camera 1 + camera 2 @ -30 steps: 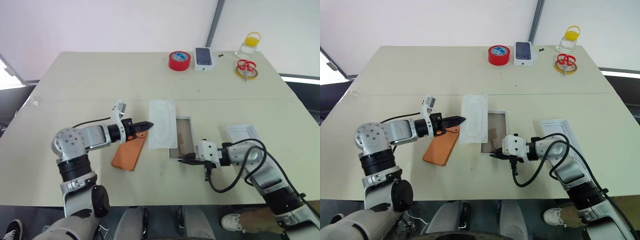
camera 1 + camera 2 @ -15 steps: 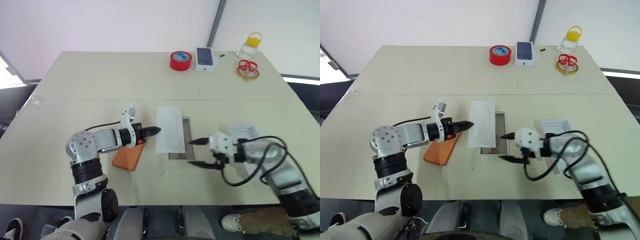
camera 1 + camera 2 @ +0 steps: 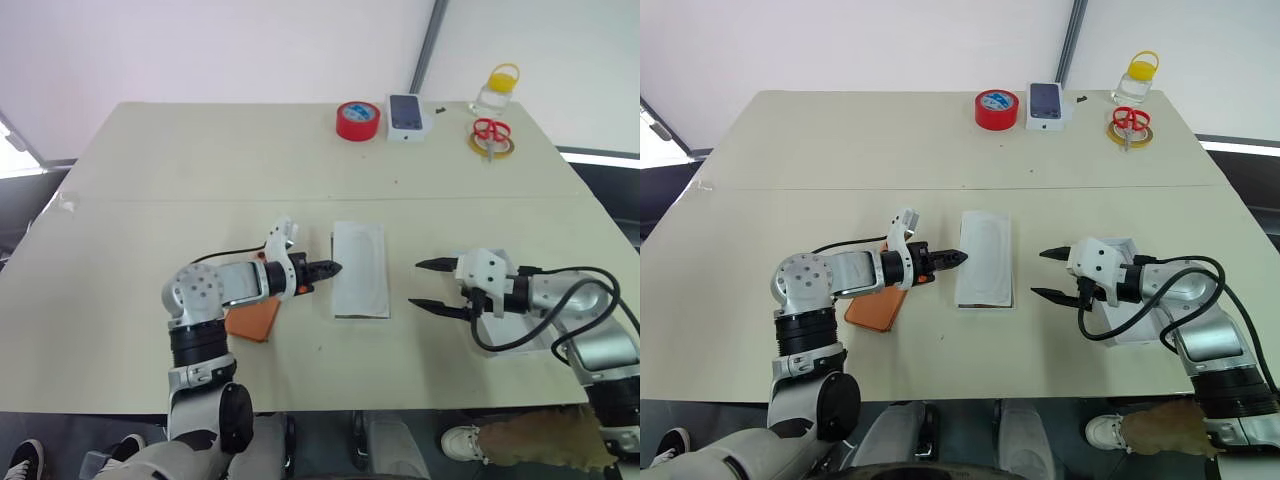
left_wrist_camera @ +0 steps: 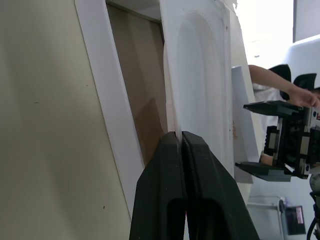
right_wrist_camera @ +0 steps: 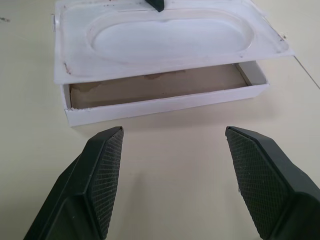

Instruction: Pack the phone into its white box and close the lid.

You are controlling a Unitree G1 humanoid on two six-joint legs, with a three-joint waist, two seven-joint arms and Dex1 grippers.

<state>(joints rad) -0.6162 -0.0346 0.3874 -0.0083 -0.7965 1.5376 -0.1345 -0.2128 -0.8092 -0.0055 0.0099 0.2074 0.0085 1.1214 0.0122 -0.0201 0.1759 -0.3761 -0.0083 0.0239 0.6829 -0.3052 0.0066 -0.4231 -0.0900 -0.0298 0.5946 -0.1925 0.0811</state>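
Oval-embossed white card (image 5: pixel 165 37) covers brown-floored white box (image 5: pixel 165 102).

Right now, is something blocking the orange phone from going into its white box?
Yes. A flat white card with an oval outline lies on top of the white box, covering its brown floor. The shut left gripper pinches the card's edge. The phone lies beside, under the left arm.

Orange phone (image 3: pixel 254 318) lies beside card-covered white box (image 5: pixel 165 102).

I count one orange phone (image 3: pixel 254 318), one white box (image 5: pixel 165 97) under one embossed card (image 3: pixel 360 282), one lid (image 3: pixel 1130 318), one red tape roll (image 3: pixel 358 120), one pair of scissors (image 3: pixel 490 130).
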